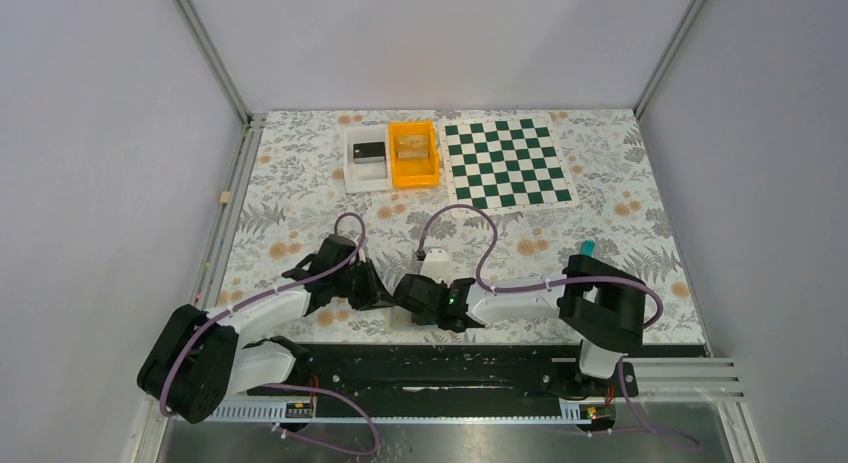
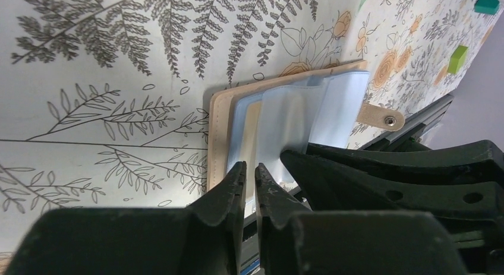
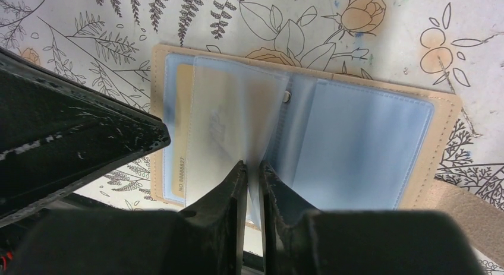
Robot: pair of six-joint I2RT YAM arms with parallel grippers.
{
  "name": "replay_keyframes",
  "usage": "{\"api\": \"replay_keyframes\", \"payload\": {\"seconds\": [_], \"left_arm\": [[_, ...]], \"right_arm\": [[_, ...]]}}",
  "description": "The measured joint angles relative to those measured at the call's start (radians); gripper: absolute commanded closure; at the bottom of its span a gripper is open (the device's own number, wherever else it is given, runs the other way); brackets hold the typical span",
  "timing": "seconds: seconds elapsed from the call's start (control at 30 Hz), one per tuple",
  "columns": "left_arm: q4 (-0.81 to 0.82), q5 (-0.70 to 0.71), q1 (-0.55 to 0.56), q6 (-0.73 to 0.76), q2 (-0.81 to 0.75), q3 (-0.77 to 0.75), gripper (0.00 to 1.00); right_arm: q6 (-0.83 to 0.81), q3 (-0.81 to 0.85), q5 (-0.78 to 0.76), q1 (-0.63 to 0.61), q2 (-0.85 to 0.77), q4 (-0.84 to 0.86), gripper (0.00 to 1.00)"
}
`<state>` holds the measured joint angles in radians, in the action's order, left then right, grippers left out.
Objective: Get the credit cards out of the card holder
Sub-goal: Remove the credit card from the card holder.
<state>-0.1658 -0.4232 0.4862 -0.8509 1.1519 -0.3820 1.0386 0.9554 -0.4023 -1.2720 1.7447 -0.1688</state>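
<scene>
A: Where's the card holder (image 3: 368, 126)?
B: Open flat at the middle of the worktop's (image 1: 300, 183) near edge. From above, both arms hide it. The right wrist view shows the right hand (image 3: 252, 168) nipping a clear sleeve (image 3: 220, 114).
A: Any writing?
B: A tan card (image 3: 180, 126) reads "NO" — digits blurred. The left hand (image 2: 249, 171) is narrowed to a slit — whether it grips anything, I cannot tell.

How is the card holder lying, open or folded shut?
Open: the card holder lies spread flat, both blue panels showing, and the right gripper pinches a clear sleeve.
</scene>
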Motion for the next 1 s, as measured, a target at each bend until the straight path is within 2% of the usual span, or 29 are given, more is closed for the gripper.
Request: {"api": "replay_keyframes", "payload": {"seconds": [0.5,0.77,1.0], "left_arm": [[0.022,0.048,0.049,-0.015,0.039,0.0,0.93],[0.027,0.08,0.075,-0.015,0.032,0.0,0.93],[0.041,0.09,0.09,-0.023,0.032,0.0,0.93]], "right_arm": [[0.007,-0.037,0.013,0.008,-0.019,0.048,0.81],[0.007,-0.041,0.022,0.01,-0.023,0.057,0.75],[0.006,-0.05,0.027,0.01,-0.033,0.061,0.74]]}}
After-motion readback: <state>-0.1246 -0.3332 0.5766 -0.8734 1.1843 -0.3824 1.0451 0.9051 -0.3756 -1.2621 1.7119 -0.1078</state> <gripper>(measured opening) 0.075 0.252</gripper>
